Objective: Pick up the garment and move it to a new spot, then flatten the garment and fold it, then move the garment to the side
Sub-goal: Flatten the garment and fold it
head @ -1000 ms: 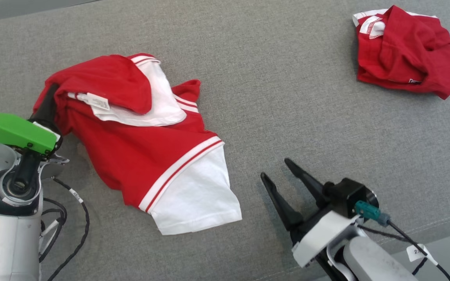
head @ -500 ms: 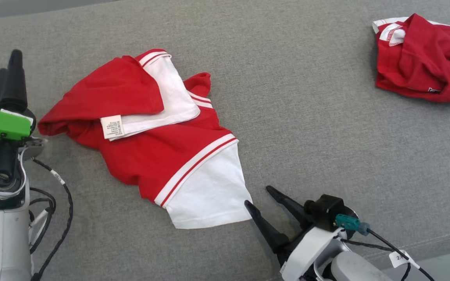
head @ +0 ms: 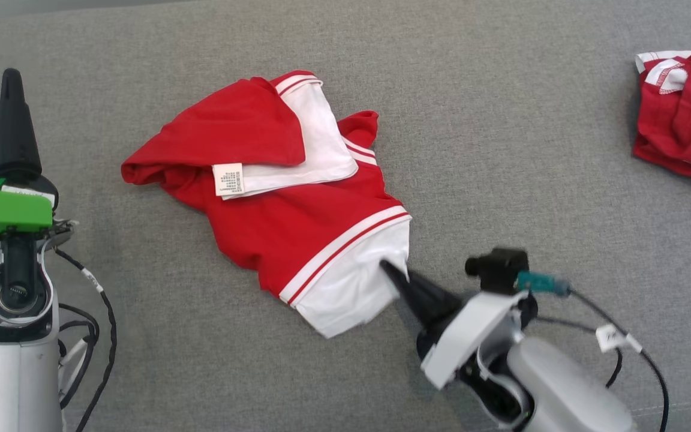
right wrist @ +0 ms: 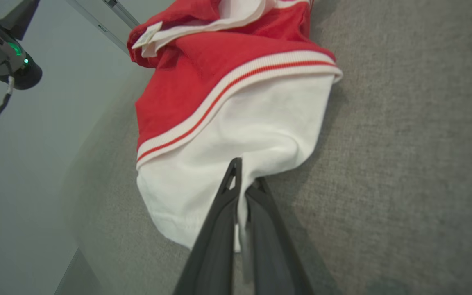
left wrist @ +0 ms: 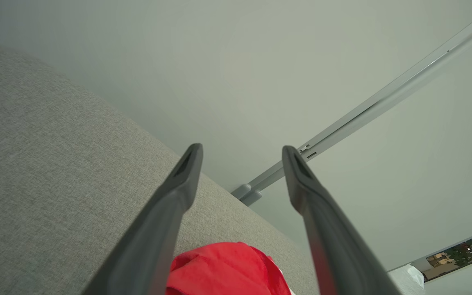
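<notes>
while the right claw point(head: 394, 273) has its two dark fingers pinched shut on the edge of the garment's white panel point(head: 351, 288), the garment point(head: 297, 222) lies in a loose heap at the middle of the grey fabric surface point(head: 489, 150), so the task looks to be at its opening step: a grip is made, but nothing is lifted clear, and the flattening, folding and moving aside are all left to do. in the right wrist view the white cloth puckers into a small ridge where the fingers bite. the left claw point(head: 0, 96) stands off to the garment's left, touching nothing, and the left wrist view shows its fingers spread apart and empty. the garment is soft knit jersey, bright red with a white section set off by a ribbed white band carrying a thin red stripe; a red flap is folded back over a white inner layer, where a small printed care label point(head: 228, 179) shows. it should drape and slip rather than hold shape. the surface is coarse woven upholstery, matte and slightly cushioned. a second red garment point(head: 681, 120) sits bunched well apart at the far right.
</notes>
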Tool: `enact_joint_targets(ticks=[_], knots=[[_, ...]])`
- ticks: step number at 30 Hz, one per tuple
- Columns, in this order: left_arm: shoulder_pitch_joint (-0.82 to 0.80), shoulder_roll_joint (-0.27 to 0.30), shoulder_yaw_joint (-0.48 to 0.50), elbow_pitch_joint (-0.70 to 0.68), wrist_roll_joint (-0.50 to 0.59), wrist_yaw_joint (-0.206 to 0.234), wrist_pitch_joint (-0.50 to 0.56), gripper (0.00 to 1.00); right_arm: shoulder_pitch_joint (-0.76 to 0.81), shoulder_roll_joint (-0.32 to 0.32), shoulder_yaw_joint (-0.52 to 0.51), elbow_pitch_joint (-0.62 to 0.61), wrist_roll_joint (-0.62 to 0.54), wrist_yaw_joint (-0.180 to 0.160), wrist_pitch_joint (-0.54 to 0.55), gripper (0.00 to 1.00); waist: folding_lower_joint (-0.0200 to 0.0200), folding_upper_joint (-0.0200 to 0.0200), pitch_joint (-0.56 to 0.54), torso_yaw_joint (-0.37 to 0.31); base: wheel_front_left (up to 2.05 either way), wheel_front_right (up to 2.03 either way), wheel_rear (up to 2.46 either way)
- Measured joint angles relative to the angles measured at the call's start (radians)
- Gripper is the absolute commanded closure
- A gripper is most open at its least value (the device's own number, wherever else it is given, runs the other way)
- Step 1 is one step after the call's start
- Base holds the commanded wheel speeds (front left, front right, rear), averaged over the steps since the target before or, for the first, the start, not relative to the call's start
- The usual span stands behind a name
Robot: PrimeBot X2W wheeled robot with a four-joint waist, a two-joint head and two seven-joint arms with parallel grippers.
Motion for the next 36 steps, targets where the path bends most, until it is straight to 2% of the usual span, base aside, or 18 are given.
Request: enact_joint_targets(ticks=[4,10,14,18,24,26,36], knots=[[0.033,-0.012,0.008,-0.002,-0.02,-0.018,-0.015,0.0,-0.148,-0.019,-0.067,-0.115,0.04,0.0,0.024,1.0,0.0001,0.0,-0.022,0.012,0.0,0.0,0.0],[0.074,-0.08,-0.05,0.01,-0.025,-0.036,-0.021,0.0,-0.381,-0.101,-0.151,-0.289,0.095,0.0,0.129,1.0,0.0,0.0001,-0.06,0.028,0.0,0.0,0.0],[0.098,-0.136,-0.127,0.019,-0.032,-0.058,-0.017,0.0,-0.486,-0.137,-0.2,-0.343,0.151,0.0,0.223,1.0,0.0,0.0,-0.082,0.048,0.0,0.0,0.0],[0.129,-0.151,-0.199,0.038,-0.039,-0.075,-0.011,0.0,-0.587,-0.164,-0.282,-0.354,0.219,-0.002,0.32,1.0,0.0001,0.0,-0.105,0.081,0.0,0.0,0.0],[0.146,-0.151,-0.262,0.051,-0.06,-0.086,-0.012,0.0,-0.664,-0.177,-0.31,-0.336,0.288,-0.046,0.443,1.0,0.0,0.0,-0.129,0.124,0.0,0.0,0.0],[0.148,-0.15,-0.269,0.056,-0.065,-0.087,-0.012,0.0,-0.677,-0.177,-0.308,-0.333,0.294,-0.048,0.462,1.0,0.0,0.0,-0.133,0.13,0.0,0.0,0.0],[0.161,-0.148,-0.339,0.071,-0.101,-0.097,-0.047,0.0,-0.841,-0.122,-0.257,-0.31,0.322,-0.143,0.63,1.0,0.0,0.0,-0.174,0.19,0.0,0.0,0.0]])
